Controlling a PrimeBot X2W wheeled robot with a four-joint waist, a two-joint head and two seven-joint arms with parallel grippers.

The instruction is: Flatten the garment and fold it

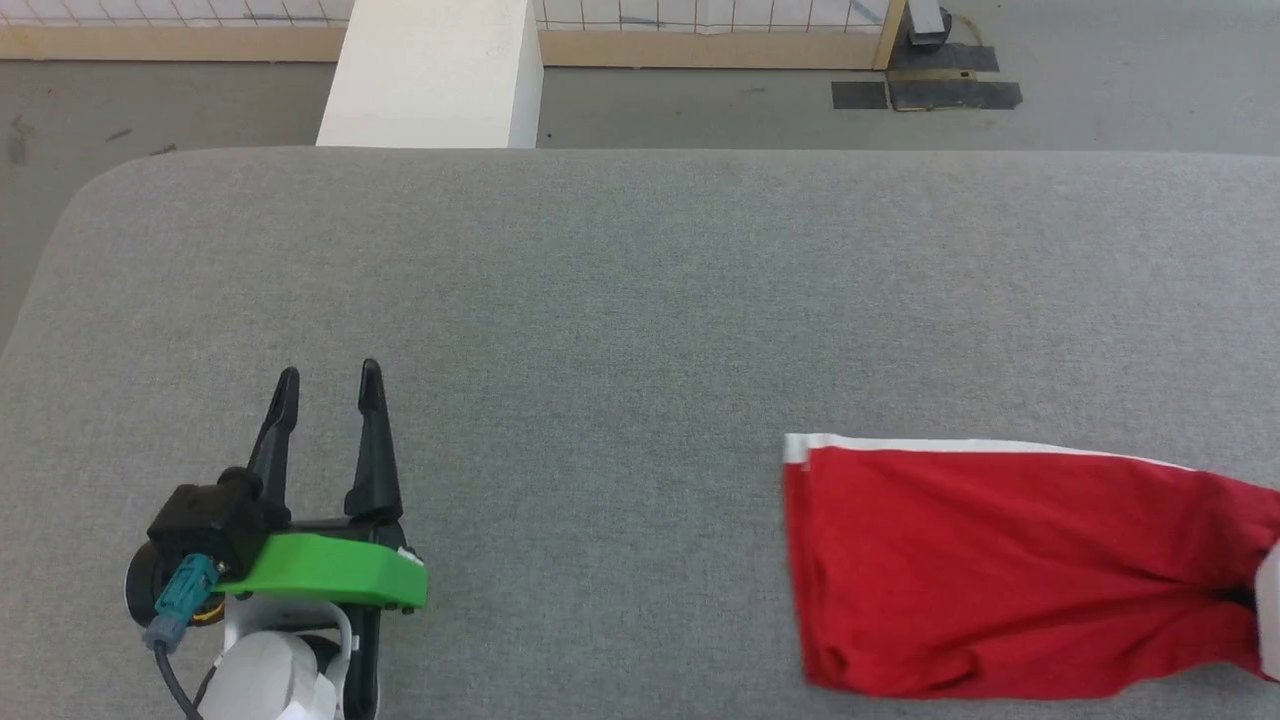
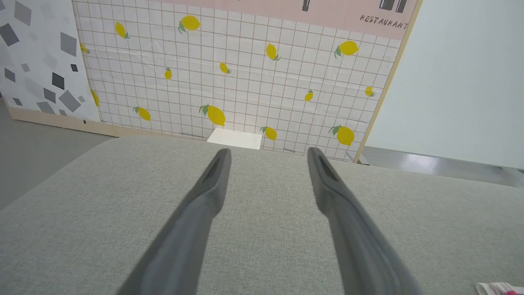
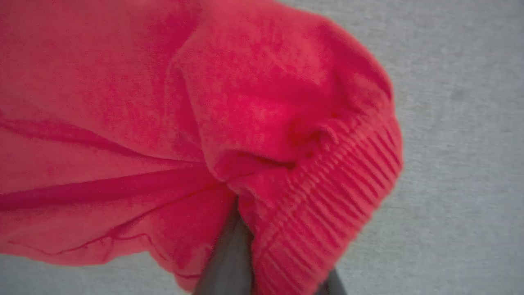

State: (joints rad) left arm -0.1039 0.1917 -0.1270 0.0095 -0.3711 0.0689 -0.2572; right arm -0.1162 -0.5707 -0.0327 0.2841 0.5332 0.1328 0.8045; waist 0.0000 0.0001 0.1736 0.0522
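Observation:
The garment (image 1: 1000,570), bright red shorts with a white stripe along the far edge, lies partly spread at the right of the grey table, one leg hem pointing left. At the head view's right edge the fabric bunches toward a pale piece of my right arm (image 1: 1270,610). In the right wrist view my right gripper (image 3: 266,250) is shut on the ribbed elastic waistband (image 3: 327,196), with dark fingers (image 3: 229,258) showing under the lifted red cloth (image 3: 163,102). My left gripper (image 1: 329,372) rests open over bare table at the lower left, far from the shorts, and it holds nothing (image 2: 269,153).
The grey cloth-covered table (image 1: 640,280) has a rounded far-left corner. Beyond its far edge stand a white block (image 1: 435,70) and a lemon-patterned tiled wall (image 2: 245,82). Black tape patches (image 1: 925,92) lie on the floor.

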